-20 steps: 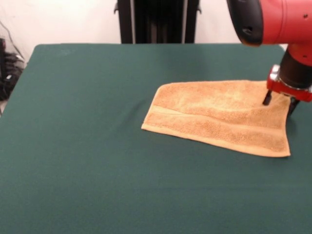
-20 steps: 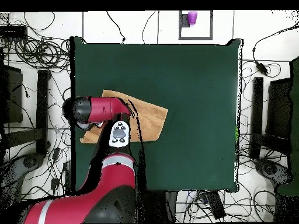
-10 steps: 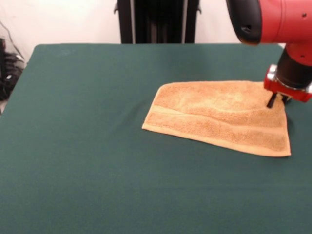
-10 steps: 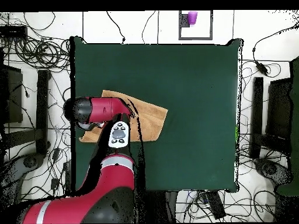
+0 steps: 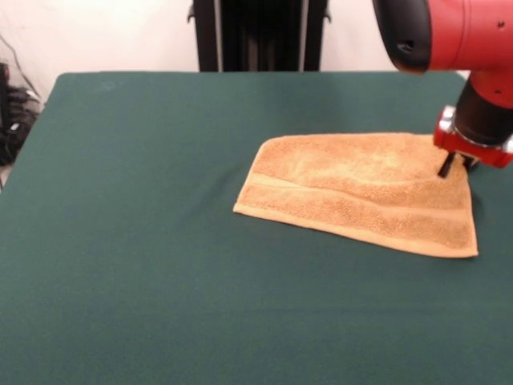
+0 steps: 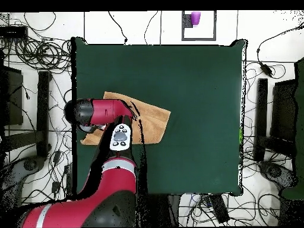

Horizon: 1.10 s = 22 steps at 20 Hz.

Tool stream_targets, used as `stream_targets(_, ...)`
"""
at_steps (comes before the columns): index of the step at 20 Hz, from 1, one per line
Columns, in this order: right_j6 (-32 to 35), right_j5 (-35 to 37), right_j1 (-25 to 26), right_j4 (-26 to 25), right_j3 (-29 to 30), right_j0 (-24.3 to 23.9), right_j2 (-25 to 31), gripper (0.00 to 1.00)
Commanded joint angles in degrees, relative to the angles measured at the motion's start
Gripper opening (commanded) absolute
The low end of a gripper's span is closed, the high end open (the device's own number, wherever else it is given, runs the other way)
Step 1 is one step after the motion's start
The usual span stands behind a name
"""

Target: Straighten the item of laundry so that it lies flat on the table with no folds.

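At the towel [image 5: 361, 192]'s corner the jaws [image 5: 454, 165] pinch; overhead, arm [image 6: 104, 111] hides them.

Front camera low across the table [image 5: 120, 241]; overhead looks straight down; both share it.

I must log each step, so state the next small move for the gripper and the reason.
Probably lift the pinched corner a little and draw it outward. The gripper sits at the far right corner of the towel, fingers together on the cloth, and the towel looks doubled over along a fold line, so it is not yet flat on the table.
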Motion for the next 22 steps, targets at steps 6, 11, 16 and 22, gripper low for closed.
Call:
stream_targets(6, 10.7, -8.4, 6.2, -3.4, -0.7, 0.4, -4.7, 0.00)
stream_targets(11, 11.4, -9.1, 8.4, -4.8, -4.0, 0.5, -8.8, 0.00)
stream_targets(16, 10.9, -10.5, 9.3, -5.2, -5.3, -0.2, -11.2, 0.00)
stream_targets(22, 11.1, -11.8, 10.4, -5.6, -7.2, -0.4, -13.7, 0.00)
